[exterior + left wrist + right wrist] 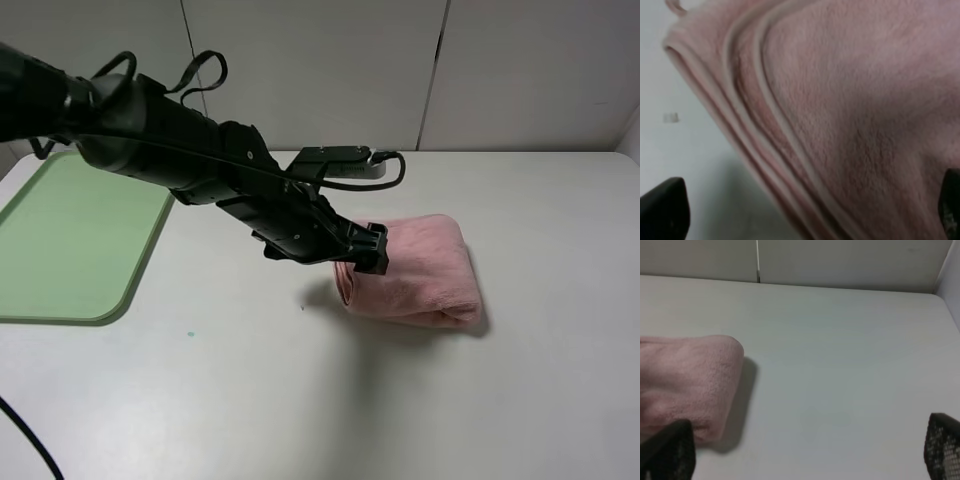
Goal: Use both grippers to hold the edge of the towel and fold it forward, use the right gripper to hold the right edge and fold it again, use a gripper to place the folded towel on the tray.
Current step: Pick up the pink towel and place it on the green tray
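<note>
Left gripper (372, 250) nearest lens, jaws spread wide over stacked hems of folded towel (415, 270), likely lining up pickup. Towel sits mid-table, tray (70, 235) well apart left. Right gripper (805, 450) wide, empty, beside towel.

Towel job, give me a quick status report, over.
Left gripper open at the folded towel's left edge, not gripping. Right gripper open over bare table. Tray empty, far left. Path between looks clear.
</note>
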`<move>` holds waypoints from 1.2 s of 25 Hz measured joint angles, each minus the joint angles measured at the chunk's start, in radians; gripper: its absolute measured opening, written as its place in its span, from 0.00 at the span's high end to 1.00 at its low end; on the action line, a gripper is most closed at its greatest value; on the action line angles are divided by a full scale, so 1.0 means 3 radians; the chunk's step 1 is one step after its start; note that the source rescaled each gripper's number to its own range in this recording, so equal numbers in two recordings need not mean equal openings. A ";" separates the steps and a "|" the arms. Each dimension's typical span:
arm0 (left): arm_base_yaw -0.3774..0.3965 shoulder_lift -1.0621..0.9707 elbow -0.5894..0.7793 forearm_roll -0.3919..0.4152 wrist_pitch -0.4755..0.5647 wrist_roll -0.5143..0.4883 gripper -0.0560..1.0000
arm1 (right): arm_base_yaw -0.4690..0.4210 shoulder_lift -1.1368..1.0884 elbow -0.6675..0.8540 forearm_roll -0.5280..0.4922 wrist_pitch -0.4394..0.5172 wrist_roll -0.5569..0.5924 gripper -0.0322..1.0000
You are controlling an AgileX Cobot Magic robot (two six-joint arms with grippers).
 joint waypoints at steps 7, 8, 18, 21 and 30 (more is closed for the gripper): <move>-0.0004 0.0285 -0.0155 -0.0049 -0.0014 0.0040 0.00 | 0.0000 0.0000 0.0000 0.0000 0.0000 0.0010 0.00; -0.0004 0.0323 -0.0178 -0.0067 -0.0014 0.0046 0.00 | 0.0000 0.0000 0.0000 0.0000 0.0000 0.0010 0.00; -0.0004 0.0604 -0.0557 -0.0117 0.0075 0.0072 0.00 | 0.0000 0.0000 0.0000 0.0000 0.0000 0.0010 0.00; -0.0004 0.0646 -0.0621 -0.0117 0.0084 0.0072 0.00 | 0.0000 0.0000 0.0000 0.0000 0.0000 0.0010 0.00; -0.0090 0.0865 -0.0958 -0.0214 0.0146 0.0099 0.08 | 0.0000 0.0000 0.0000 0.0000 -0.0008 0.0010 0.00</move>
